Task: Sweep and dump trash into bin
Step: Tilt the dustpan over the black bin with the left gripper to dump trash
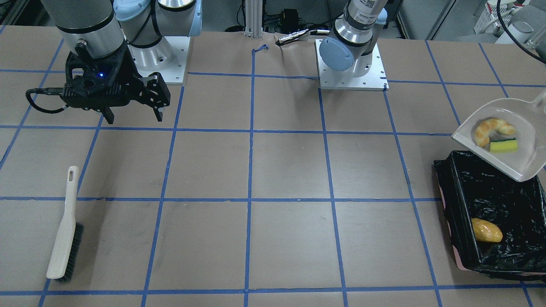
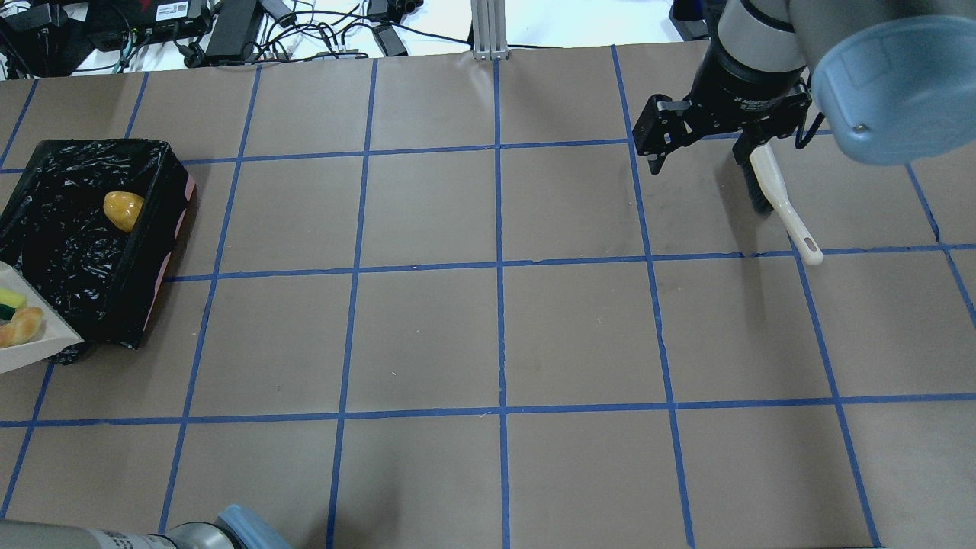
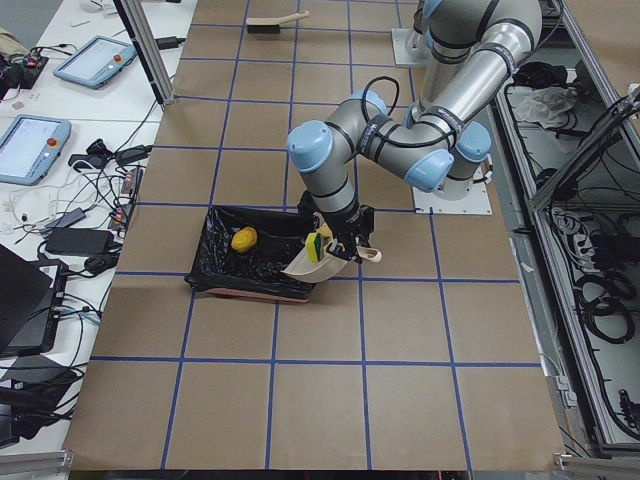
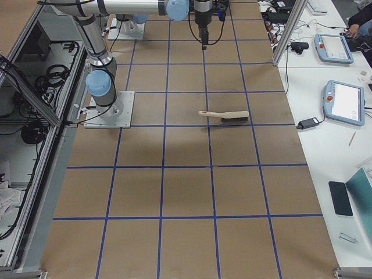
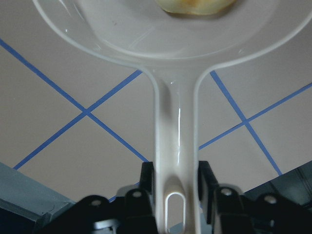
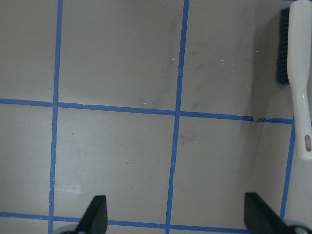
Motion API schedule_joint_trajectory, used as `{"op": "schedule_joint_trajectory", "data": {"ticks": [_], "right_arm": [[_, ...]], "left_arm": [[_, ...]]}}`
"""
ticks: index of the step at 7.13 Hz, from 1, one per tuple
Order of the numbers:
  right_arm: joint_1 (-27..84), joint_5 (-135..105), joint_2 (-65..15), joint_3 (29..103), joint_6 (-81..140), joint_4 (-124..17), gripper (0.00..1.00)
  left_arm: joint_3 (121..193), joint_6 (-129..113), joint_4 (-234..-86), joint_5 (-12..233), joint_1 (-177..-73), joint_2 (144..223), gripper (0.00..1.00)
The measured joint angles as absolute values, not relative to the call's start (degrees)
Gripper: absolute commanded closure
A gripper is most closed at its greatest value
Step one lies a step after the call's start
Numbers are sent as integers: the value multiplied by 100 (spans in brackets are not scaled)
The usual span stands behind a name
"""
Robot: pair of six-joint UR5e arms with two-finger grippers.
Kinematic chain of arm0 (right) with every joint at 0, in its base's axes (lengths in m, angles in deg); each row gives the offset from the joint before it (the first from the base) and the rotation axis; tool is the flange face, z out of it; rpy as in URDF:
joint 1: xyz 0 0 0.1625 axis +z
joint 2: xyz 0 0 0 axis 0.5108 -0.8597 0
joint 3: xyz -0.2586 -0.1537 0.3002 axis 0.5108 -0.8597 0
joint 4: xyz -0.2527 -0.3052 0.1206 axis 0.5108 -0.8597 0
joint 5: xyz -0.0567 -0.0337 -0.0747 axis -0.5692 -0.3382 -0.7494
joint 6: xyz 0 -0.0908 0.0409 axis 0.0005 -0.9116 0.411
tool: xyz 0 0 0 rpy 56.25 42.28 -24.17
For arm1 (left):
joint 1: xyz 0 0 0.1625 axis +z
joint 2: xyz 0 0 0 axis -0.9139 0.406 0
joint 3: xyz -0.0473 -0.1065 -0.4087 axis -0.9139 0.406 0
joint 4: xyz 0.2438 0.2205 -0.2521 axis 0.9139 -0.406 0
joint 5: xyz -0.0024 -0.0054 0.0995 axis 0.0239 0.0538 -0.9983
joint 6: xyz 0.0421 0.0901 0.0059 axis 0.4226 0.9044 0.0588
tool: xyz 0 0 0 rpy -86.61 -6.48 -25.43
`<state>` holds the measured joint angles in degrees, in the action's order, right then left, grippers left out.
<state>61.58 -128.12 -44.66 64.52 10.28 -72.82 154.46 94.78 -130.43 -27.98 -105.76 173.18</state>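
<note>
Left gripper (image 5: 176, 181) is clamped on the dustpan (image 1: 527, 140) handle, and the pan is tilted over the bin (image 1: 463, 200).
Roll (image 1: 486, 230) is already in the bin. Pastry (image 1: 492, 129) and sponge (image 1: 503, 146) sit in the pan.
Both look light; on smooth, stiff plastic they should slide with more tilt, the sponge probably dragging.
The handle hold suits.
Right gripper (image 1: 134, 118) hangs with its jaws apart, away from the brush (image 1: 64, 230).
</note>
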Motion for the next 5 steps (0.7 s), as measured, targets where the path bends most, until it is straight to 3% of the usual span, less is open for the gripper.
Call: {"op": "schedule_joint_trajectory", "data": {"ticks": [4, 5], "right_arm": [[6157, -12782, -4597, 6455, 1000, -6777, 0], [6154, -12786, -4599, 6455, 1000, -6783, 0]], "left_arm": [[15430, 9464, -12891, -3171, -10767, 17368, 89], [15428, 9471, -12795, -3323, -10846, 17387, 97]]}}
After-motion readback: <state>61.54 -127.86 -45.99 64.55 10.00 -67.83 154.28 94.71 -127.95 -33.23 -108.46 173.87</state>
